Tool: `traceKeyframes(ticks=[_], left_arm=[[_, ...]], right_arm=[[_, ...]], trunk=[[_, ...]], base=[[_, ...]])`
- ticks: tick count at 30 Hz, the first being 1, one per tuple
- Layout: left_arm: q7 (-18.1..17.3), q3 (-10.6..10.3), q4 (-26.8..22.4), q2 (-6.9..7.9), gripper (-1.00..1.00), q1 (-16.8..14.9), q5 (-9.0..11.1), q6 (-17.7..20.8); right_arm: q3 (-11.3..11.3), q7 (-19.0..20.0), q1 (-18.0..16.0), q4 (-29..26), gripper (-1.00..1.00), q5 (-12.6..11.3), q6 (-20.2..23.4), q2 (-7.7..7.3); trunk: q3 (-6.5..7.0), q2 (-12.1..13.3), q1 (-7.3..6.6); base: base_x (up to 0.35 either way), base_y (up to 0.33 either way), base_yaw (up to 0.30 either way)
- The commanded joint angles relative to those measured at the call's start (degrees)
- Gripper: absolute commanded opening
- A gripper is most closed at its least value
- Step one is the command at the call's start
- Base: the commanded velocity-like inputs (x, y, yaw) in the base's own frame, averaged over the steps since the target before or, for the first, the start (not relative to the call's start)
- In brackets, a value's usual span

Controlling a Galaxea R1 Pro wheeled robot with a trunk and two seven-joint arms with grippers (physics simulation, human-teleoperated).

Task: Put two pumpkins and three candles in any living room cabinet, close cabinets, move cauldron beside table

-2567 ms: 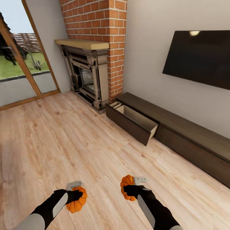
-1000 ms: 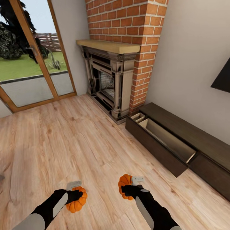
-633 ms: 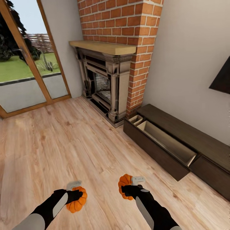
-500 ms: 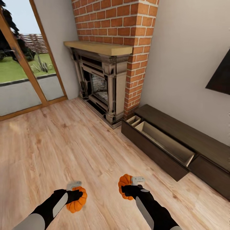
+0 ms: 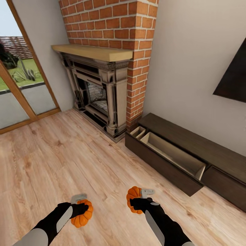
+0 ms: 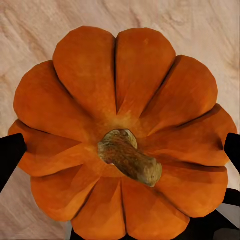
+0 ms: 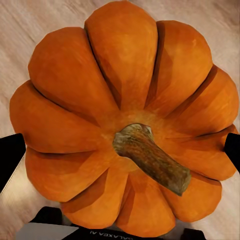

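Observation:
Each hand carries an orange ribbed pumpkin above the wood floor. My left gripper (image 5: pixel 81 209) is shut on one pumpkin (image 5: pixel 83 216), whose stem faces the left wrist view (image 6: pixel 120 155). My right gripper (image 5: pixel 136 201) is shut on the other pumpkin (image 5: pixel 133 198), also stem-on in the right wrist view (image 7: pixel 125 120). The long dark-brown cabinet (image 5: pixel 191 143) runs along the right wall, ahead and to the right of my grippers. Its near drawer (image 5: pixel 171 157) is pulled open, and its pale beige interior looks bare.
A brick chimney with a dark ornate fireplace (image 5: pixel 97 92) and a wooden mantel stands left of the cabinet. A glass patio door (image 5: pixel 20 85) is at far left. A black TV (image 5: pixel 234 78) hangs on the wall above the cabinet. Wood floor (image 5: pixel 68 160) lies between me and the drawer.
The whole view has shifted as the camera moved: fireplace and open drawer slid left and now look nearer. Both grippers keep their pumpkins in the same pose.

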Motion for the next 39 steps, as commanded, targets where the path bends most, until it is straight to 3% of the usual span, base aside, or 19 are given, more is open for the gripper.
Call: traceKeyframes(ticks=[1, 23, 39], left_arm=[[0.6, -0.5, -0.2, 0.08, -1.0, 0.0, 0.6, 0.2], [0.6, -0.5, -0.2, 0.04, -1.0, 0.0, 0.5, 0.2], [0.3, -0.5, -0.4, -0.16, -1.0, 0.0, 0.5, 0.3]], right_arm=[[0.2, -0.5, -0.1, -0.1, -1.0, -0.6, 0.2, -0.02], [0.2, -0.5, -0.1, -0.1, -1.0, -0.6, 0.2, 0.01], [-0.3, -0.3, -0.1, -0.1, -1.0, -1.5, 0.4, -0.28]], trunk=[[-0.1, -0.1, 0.06], [-0.1, -0.1, 0.06], [-0.1, -0.1, 0.06]], base=[[0.278, 0.202, -0.14], [0.278, 0.197, -0.038], [0.217, 0.124, -0.271]])
